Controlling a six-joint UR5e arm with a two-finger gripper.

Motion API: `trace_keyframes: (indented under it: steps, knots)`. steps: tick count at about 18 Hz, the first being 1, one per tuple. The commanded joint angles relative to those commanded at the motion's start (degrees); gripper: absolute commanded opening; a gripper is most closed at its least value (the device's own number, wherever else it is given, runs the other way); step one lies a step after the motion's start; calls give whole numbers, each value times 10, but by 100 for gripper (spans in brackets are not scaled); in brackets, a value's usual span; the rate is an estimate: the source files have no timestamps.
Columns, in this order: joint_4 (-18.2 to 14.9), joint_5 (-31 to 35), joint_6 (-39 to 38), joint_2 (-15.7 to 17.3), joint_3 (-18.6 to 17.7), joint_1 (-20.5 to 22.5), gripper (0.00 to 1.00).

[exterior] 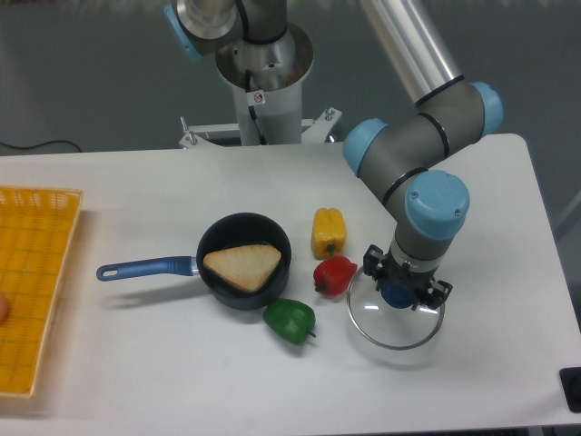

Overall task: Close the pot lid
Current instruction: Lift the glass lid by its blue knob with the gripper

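The pot is a small dark saucepan with a long blue handle pointing left. It stands open near the table's middle with a triangular slice of bread inside. The lid, a clear glass disc with a metal rim and a blue knob, hangs above the table to the pot's right. My gripper is right over the knob, its fingers on either side of it. They grip the knob.
A yellow pepper, a red pepper and a green pepper lie between the pot and the lid. A yellow basket stands at the left edge. The arm's base is at the back.
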Motion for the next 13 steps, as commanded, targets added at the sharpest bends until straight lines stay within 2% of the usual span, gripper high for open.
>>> trace_keyframes:
  steps: [4,6,13]
  knots:
    - [-4,-2,0,10,-2,-2,48]
    - [-12,-2,0,25,-6,-6,48]
    - [-14,-18,-9,83,-54,-35,48]
